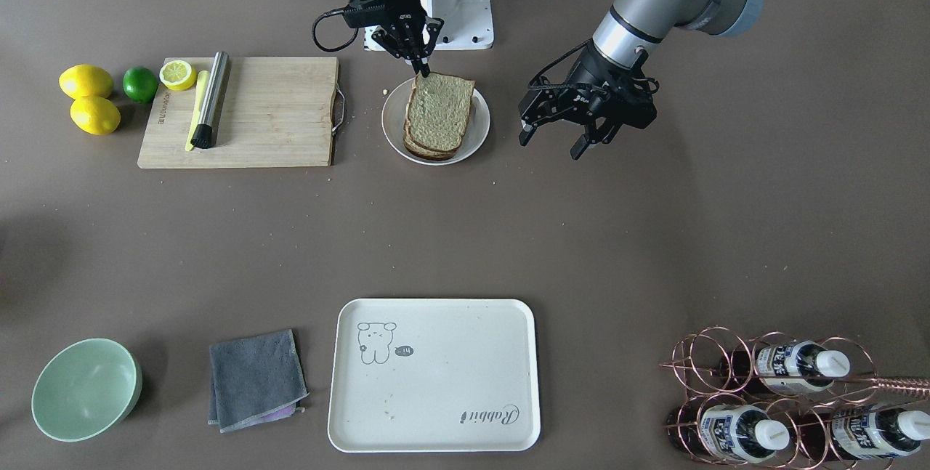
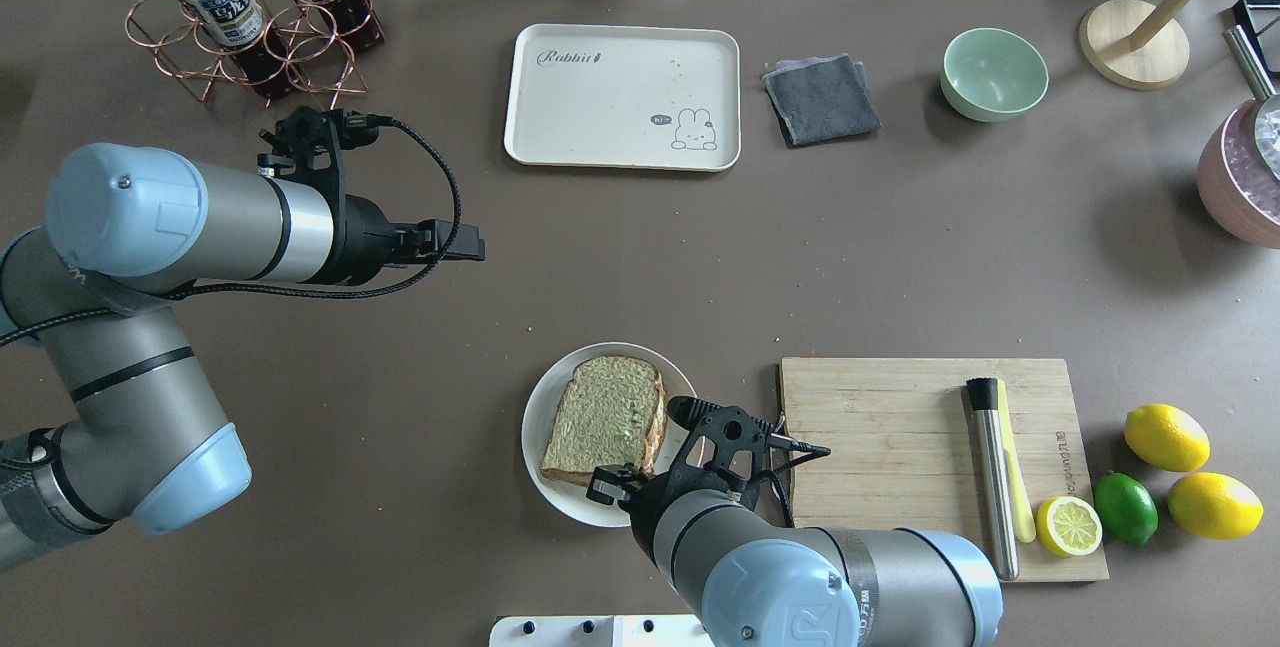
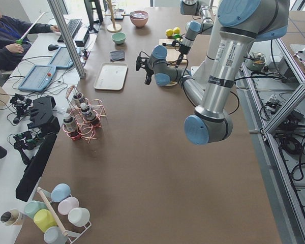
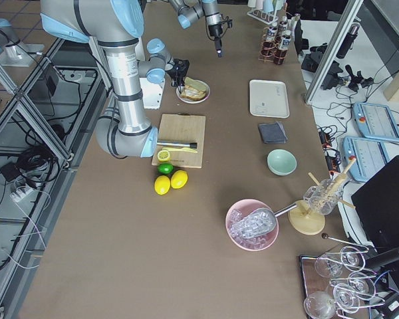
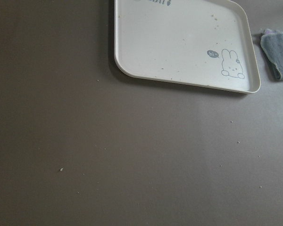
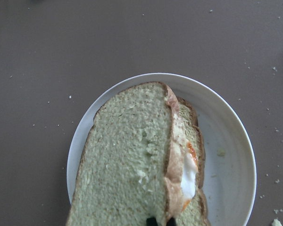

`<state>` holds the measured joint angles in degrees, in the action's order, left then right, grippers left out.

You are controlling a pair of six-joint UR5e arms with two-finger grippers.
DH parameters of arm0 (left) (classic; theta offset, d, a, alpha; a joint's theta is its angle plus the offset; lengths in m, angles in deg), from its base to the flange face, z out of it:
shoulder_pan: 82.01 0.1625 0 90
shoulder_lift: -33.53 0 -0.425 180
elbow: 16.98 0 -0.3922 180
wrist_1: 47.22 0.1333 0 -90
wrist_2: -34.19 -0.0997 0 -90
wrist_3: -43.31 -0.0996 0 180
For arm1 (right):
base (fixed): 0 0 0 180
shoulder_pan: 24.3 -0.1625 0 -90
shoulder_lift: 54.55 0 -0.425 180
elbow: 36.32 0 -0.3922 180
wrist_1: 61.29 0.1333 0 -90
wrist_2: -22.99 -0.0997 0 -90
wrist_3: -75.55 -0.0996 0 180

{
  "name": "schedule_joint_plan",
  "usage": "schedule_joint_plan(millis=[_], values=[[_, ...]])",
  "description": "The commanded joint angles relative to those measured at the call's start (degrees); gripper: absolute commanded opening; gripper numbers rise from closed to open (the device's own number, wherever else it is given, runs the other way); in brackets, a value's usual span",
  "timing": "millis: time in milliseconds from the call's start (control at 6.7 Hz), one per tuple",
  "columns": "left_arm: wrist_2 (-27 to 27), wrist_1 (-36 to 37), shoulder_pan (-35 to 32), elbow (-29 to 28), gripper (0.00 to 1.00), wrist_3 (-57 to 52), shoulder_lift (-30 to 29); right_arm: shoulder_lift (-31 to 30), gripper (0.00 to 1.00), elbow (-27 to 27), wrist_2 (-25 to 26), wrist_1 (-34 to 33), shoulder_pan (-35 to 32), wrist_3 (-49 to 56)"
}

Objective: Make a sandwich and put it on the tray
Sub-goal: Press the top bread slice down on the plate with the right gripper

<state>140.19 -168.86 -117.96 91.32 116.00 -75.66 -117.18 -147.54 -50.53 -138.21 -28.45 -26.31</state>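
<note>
The sandwich (image 1: pixel 438 115) lies on a round white plate (image 1: pixel 476 137): two bread slices with a fried egg (image 6: pixel 186 165) showing between them. It also shows in the overhead view (image 2: pixel 605 417). My right gripper (image 1: pixel 421 69) is shut on the robot-side edge of the top slice (image 6: pixel 132 155), which sits tilted over the egg. My left gripper (image 1: pixel 550 144) is open and empty, hovering over bare table beside the plate. The cream tray (image 1: pixel 436 375) lies empty at the far side of the table, and the left wrist view (image 5: pixel 179 42) shows it ahead.
A wooden cutting board (image 1: pixel 269 118) with a half lemon (image 1: pixel 178 75) and a metal muddler (image 1: pixel 211 99) lies beside the plate. Two lemons (image 1: pixel 86 81) and a lime (image 1: pixel 140 84) sit past it. A green bowl (image 1: pixel 86 390), a grey cloth (image 1: pixel 256 379) and a bottle rack (image 1: pixel 785 397) flank the tray.
</note>
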Motion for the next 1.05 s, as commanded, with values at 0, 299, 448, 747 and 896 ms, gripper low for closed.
schedule_joint_plan(millis=[0, 299, 448, 747, 896], values=[[0.0, 0.0, 0.0, 0.0, 0.98, 0.0, -0.1, 0.0, 0.0, 0.8, 0.1, 0.0, 0.0, 0.1], [0.1, 0.0, 0.0, 0.0, 0.98, 0.0, -0.1, -0.8, 0.99, 0.8, 0.0, -0.2, -0.1, 1.8], [0.1, -0.1, 0.0, 0.0, 0.98, 0.0, -0.1, -0.8, 1.0, 0.7, 0.0, -0.2, -0.2, 2.4], [0.1, 0.0, 0.3, -0.3, 0.98, 0.1, 0.0, -2.3, 1.0, -1.6, -5.1, -1.2, -6.2, 7.9], [0.0, 0.0, 1.0, -0.5, 0.98, 0.4, 0.1, -4.2, 1.0, -3.5, -13.6, -4.3, -13.0, 10.8]])
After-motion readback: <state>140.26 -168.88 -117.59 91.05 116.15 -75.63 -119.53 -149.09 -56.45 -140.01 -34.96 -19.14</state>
